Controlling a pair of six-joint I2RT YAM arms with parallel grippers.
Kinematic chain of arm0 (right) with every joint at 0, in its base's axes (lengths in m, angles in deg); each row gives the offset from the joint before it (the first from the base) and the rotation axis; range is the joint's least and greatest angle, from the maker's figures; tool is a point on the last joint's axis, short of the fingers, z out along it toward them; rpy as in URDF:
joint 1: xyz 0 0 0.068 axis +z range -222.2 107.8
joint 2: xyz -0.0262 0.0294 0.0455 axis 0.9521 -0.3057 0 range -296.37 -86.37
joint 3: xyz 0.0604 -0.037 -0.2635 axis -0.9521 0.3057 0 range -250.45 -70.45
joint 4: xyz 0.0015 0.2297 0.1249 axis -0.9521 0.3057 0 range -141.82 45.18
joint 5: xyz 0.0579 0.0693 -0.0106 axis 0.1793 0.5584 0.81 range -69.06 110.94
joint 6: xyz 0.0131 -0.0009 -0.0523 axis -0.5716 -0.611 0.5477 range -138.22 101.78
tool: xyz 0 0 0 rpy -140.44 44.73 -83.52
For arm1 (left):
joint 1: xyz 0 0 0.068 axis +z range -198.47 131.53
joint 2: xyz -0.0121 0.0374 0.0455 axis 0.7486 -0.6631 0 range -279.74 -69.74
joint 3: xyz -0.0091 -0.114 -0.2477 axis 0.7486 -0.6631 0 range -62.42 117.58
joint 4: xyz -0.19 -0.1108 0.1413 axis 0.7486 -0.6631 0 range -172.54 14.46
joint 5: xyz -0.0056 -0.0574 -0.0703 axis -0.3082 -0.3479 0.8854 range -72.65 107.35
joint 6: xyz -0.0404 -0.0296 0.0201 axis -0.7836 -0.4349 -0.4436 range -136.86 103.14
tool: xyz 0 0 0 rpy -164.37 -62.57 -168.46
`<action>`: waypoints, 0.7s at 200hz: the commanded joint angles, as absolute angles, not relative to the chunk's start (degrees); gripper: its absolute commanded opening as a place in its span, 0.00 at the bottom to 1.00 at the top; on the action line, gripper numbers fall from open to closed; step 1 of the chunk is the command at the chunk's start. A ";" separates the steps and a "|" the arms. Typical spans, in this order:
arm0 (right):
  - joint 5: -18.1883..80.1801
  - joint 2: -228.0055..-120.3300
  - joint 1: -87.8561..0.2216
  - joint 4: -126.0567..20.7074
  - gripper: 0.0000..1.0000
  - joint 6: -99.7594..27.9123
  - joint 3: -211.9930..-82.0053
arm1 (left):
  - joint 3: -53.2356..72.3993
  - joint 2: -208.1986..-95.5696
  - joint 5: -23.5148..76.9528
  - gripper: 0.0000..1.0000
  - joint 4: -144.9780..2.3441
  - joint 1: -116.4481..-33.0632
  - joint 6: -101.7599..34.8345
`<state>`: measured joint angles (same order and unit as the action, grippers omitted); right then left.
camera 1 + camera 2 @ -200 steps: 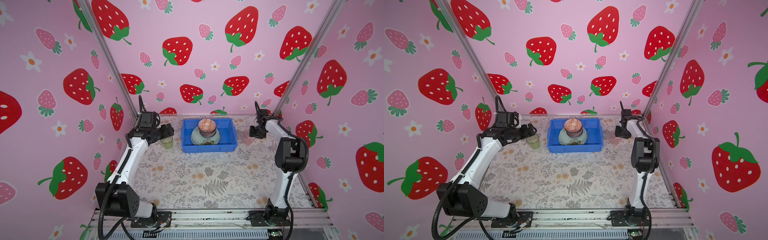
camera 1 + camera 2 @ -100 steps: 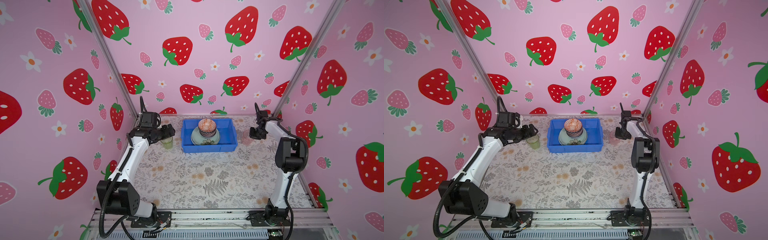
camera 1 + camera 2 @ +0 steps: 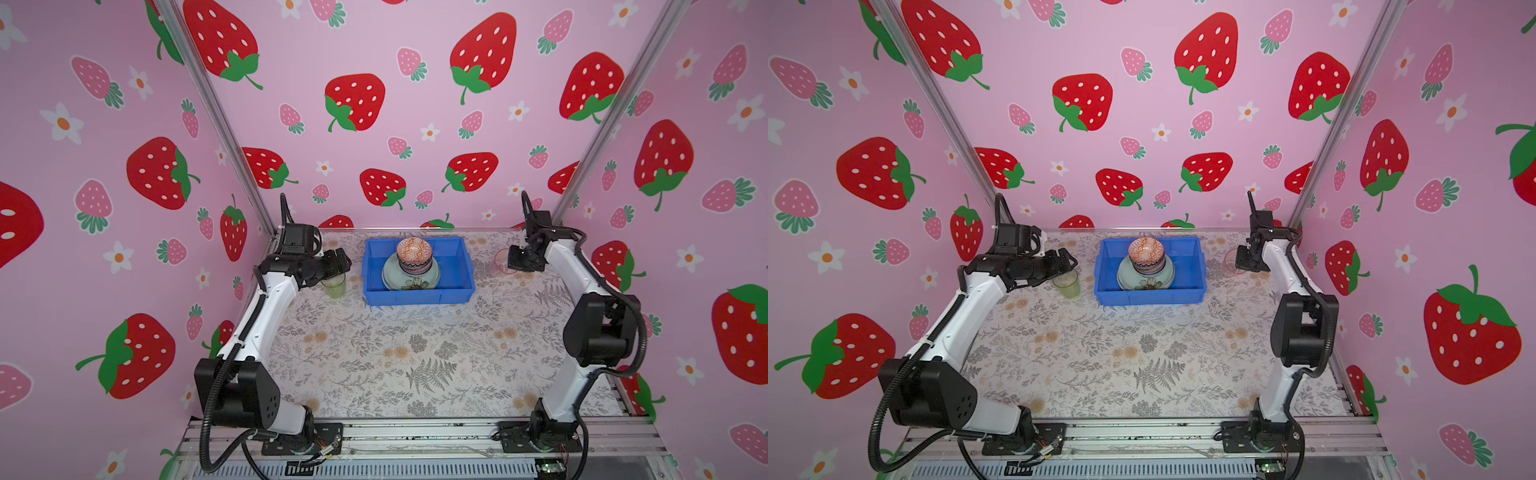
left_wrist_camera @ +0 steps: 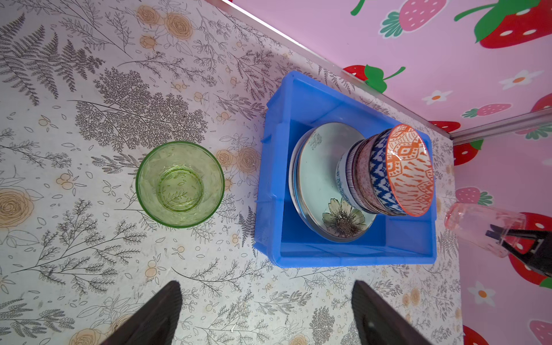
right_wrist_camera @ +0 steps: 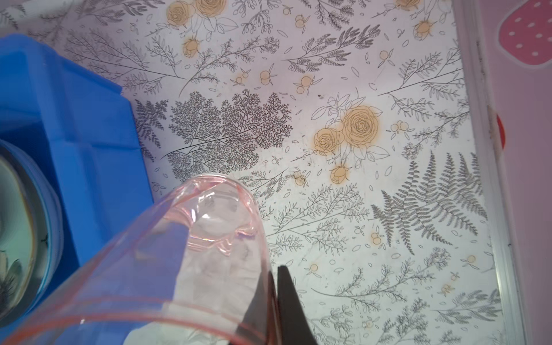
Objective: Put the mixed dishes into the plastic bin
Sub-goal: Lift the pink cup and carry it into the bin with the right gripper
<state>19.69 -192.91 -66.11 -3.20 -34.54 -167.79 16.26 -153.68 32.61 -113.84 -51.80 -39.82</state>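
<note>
Pink strawberry-print walls point(image 3: 374, 50) close in a tabletop point(image 3: 395, 361) printed with grey ferns and peach roses, and in both top views we see the blue plastic bin point(image 3: 417, 296) standing at its far middle. Inside the bin lies a pale green plate with a flower point(image 4: 316, 167), resting on at least one lower plate point(image 4: 293, 176), of which we see only the edge. On the green plate stands a nested stack of small patterned bowls. The orange-red bowl point(image 4: 409, 170) is uppermost, with a blue-white bowl point(image 4: 377, 179) under it, then a speckled brownish bowl point(image 4: 362, 167) and a finely striped bowl point(image 4: 346, 173) at the bottom.

A green glass tumbler point(image 4: 180, 184) stands upright and empty on the tabletop, just beside the bin's left wall. Near it hangs the left gripper point(image 4: 267, 295), its jaws spread wide with nothing between them.

To the right of the bin and outside it, the right gripper point(image 5: 276, 298) is pinched tight on the wall of a pink glass tumbler point(image 5: 209, 239), one finger inside the rim and one outside. This tumbler is tilted and empty, and we cannot tell whether its base touches the tabletop
</note>
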 commanded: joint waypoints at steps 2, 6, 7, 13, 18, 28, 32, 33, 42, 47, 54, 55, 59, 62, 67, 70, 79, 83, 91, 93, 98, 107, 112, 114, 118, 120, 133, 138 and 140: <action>19.49 -192.39 -63.01 2.36 0.04 -32.89 -173.11 | 16.75 -154.76 33.15 0.91 -113.64 -51.43 -40.07; 19.34 -192.71 -62.38 2.95 0.04 -32.87 -174.27 | 16.73 -154.87 33.17 0.91 -113.68 -51.41 -40.09; 19.26 -192.71 -62.23 3.12 0.04 -32.88 -174.56 | 16.75 -154.93 33.17 0.91 -113.64 -51.39 -40.08; 18.96 -193.04 -61.25 4.05 0.04 -32.90 -176.27 | 16.73 -155.09 33.25 0.91 -113.64 -51.32 -40.07; 18.85 -193.44 -60.39 4.71 0.04 -32.94 -177.70 | 16.81 -155.25 33.26 0.91 -113.62 -51.28 -40.10; 18.52 -194.15 -58.67 6.01 0.04 -33.23 -180.69 | 16.86 -155.56 33.39 0.91 -113.75 -51.03 -40.14; 18.37 -194.57 -58.04 6.56 0.04 -33.32 -181.75 | 16.86 -155.68 33.47 0.91 -113.77 -50.95 -40.19; 18.38 -194.61 -57.92 6.68 0.04 -33.33 -182.08 | 16.86 -155.69 33.50 0.91 -113.77 -50.89 -40.21; 18.03 -195.50 -56.29 7.34 0.03 -33.53 -184.46 | 16.95 -155.75 33.67 0.91 -113.80 -50.73 -40.24; 17.75 -196.15 -55.41 7.60 0.03 -33.75 -185.57 | 17.01 -155.79 33.77 0.91 -113.92 -50.58 -40.25; 17.53 -197.14 -54.51 7.88 0.04 -34.06 -187.08 | 17.08 -155.58 33.78 0.91 -113.95 -50.58 -40.19; 17.48 -197.25 -54.35 7.91 0.04 -34.09 -187.25 | 17.06 -155.60 33.78 0.91 -113.95 -50.58 -40.17; 17.47 -197.89 -53.90 8.07 0.04 -34.34 -188.07 | 17.07 -155.53 33.68 0.91 -113.98 -50.51 -40.15; 17.51 -198.34 -53.61 8.16 0.04 -34.58 -188.68 | 17.06 -155.45 33.50 0.91 -113.95 -50.47 -40.08; 17.72 -199.24 -53.06 8.20 0.04 -34.90 -189.60 | 17.11 -155.25 33.30 0.91 -113.95 -50.48 -40.01; 17.82 -199.69 -52.86 8.18 0.04 -35.12 -190.14 | 17.12 -155.13 33.15 0.91 -113.96 -50.33 -39.93; 18.03 -201.33 -52.10 7.98 0.04 -35.81 -191.60 | 17.07 -155.08 32.99 0.91 -113.96 -50.22 -39.77; 18.12 -202.11 -51.93 8.03 0.04 -36.09 -192.30 | 17.12 -155.02 32.98 0.91 -114.07 -50.02 -39.85; 18.29 -203.86 -51.61 8.20 0.04 -36.60 -193.92 | 17.25 -155.02 33.23 0.91 -114.19 -49.70 -39.91; 18.30 -204.40 -51.48 8.18 0.04 -36.71 -194.39 | 17.26 -155.09 33.36 0.91 -114.21 -49.63 -40.02; 18.25 -205.49 -51.34 8.17 0.04 -36.97 -195.22 | 17.36 -155.16 33.71 0.91 -114.30 -49.38 -40.05; 18.30 -207.27 -51.17 7.75 0.04 -37.41 -196.24 | 17.43 -154.98 34.53 0.91 -114.27 -49.00 -40.40; 18.26 -208.11 -51.11 7.36 0.04 -37.70 -196.69 | 17.41 -154.85 34.94 0.91 -114.09 -48.85 -40.56; 18.27 -208.38 -51.11 7.16 0.03 -37.84 -196.73 | 17.37 -154.83 35.04 0.91 -114.07 -48.82 -40.58; 18.38 -208.94 -51.02 6.83 0.04 -38.13 -196.83 | 17.24 -154.59 35.10 0.91 -113.84 -48.74 -40.65; 18.46 -209.14 -51.02 6.61 0.04 -38.32 -196.83 | 17.22 -154.54 35.08 0.91 -113.79 -48.75 -40.69; 19.29 -210.51 -50.95 5.30 0.03 -39.47 -196.75 | 16.86 -154.27 34.80 0.91 -113.54 -48.74 -40.77; 19.45 -210.94 -50.89 4.64 0.04 -39.93 -196.83 | 16.88 -154.32 34.56 0.91 -113.70 -48.64 -40.87; 19.63 -211.14 -50.85 4.46 0.04 -40.09 -196.83 | 16.91 -154.30 34.35 0.91 -113.80 -48.62 -40.94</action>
